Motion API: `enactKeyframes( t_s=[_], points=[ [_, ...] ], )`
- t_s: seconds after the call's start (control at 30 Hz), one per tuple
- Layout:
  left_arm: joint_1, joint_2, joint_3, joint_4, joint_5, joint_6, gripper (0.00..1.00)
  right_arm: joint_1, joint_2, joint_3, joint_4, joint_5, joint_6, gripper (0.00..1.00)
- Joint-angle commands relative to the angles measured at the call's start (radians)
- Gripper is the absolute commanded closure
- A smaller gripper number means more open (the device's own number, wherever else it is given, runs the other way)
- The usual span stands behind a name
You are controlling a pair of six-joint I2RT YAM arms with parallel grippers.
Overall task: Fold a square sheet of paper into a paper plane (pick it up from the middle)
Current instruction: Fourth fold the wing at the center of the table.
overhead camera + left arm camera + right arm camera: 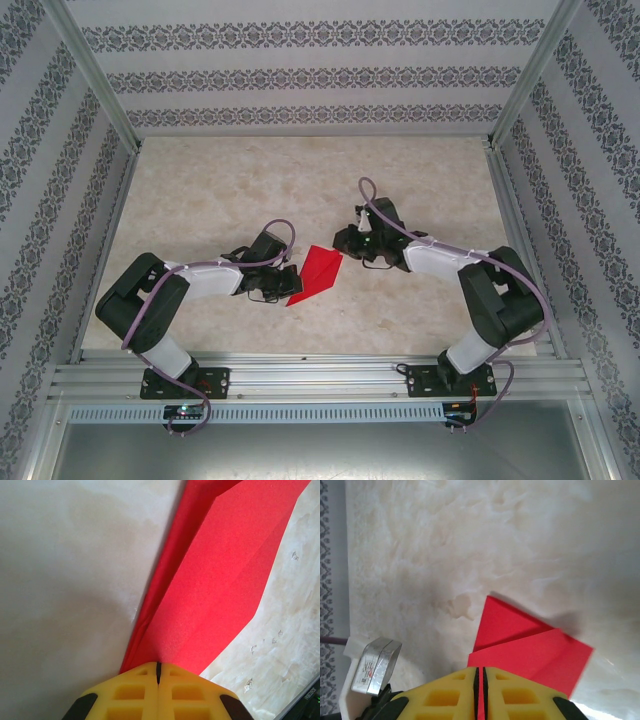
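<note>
The red paper (318, 272) is folded into a narrow pointed dart, a paper plane, and is held by my left gripper near the middle of the table. Its tip points toward the near left. My left gripper (290, 281) is shut on the paper's left edge; in the left wrist view its yellow fingertips (158, 667) meet on the red folds (220, 580). My right gripper (343, 251) is above the wide right end. In the right wrist view a thin red strip runs between its fingers (481, 674), with layered flaps (530, 650) beyond them.
The pale marbled table top (300, 180) stretches behind the paper. Patterned walls and aluminium posts (95, 80) enclose it on three sides. A metal rail (320, 378) carries both arm bases at the near edge. A silvery clip (375, 665) sits beside the right fingers.
</note>
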Motion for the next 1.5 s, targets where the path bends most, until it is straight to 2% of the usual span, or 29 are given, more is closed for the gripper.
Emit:
enactKeyframes(
  t_s=[0.0, 0.17, 0.43, 0.53, 0.63, 0.77, 0.93, 1.07, 1.23, 1.47],
  points=[
    [-0.004, 0.044, -0.035, -0.183, -0.074, 0.026, 1.00, 0.046, 0.076, 0.032, 0.016, 0.000, 0.022, 0.88],
    [-0.005, 0.033, -0.040, -0.186, -0.077, 0.025, 1.00, 0.064, 0.175, 0.063, 0.026, 0.029, 0.010, 0.88],
    [-0.006, 0.030, -0.031, -0.200, -0.077, 0.032, 1.00, -0.042, 0.230, 0.045, 0.035, 0.052, -0.060, 0.88],
    [-0.006, 0.035, -0.031, -0.198, -0.077, 0.033, 1.00, -0.095, 0.240, 0.050, 0.033, 0.010, -0.071, 0.88],
    [-0.006, 0.036, -0.032, -0.194, -0.074, 0.030, 1.00, -0.106, 0.205, 0.057, 0.020, -0.011, -0.082, 0.87],
    [-0.006, 0.038, -0.026, -0.194, -0.068, 0.028, 1.00, -0.085, 0.119, 0.056, 0.010, -0.039, -0.072, 0.87],
    [-0.007, 0.039, -0.019, -0.192, -0.065, 0.027, 1.00, 0.002, 0.038, 0.032, 0.018, 0.003, -0.032, 0.87],
    [-0.010, 0.043, -0.017, -0.189, -0.066, 0.025, 1.00, 0.069, 0.066, 0.011, 0.087, 0.002, 0.026, 0.88],
    [-0.012, 0.041, -0.017, -0.191, -0.068, 0.024, 1.00, 0.105, 0.127, -0.033, 0.207, -0.026, 0.103, 0.90],
    [-0.013, 0.040, -0.011, -0.191, -0.066, 0.026, 1.00, 0.109, 0.207, -0.048, 0.208, -0.014, 0.105, 0.92]
  ],
)
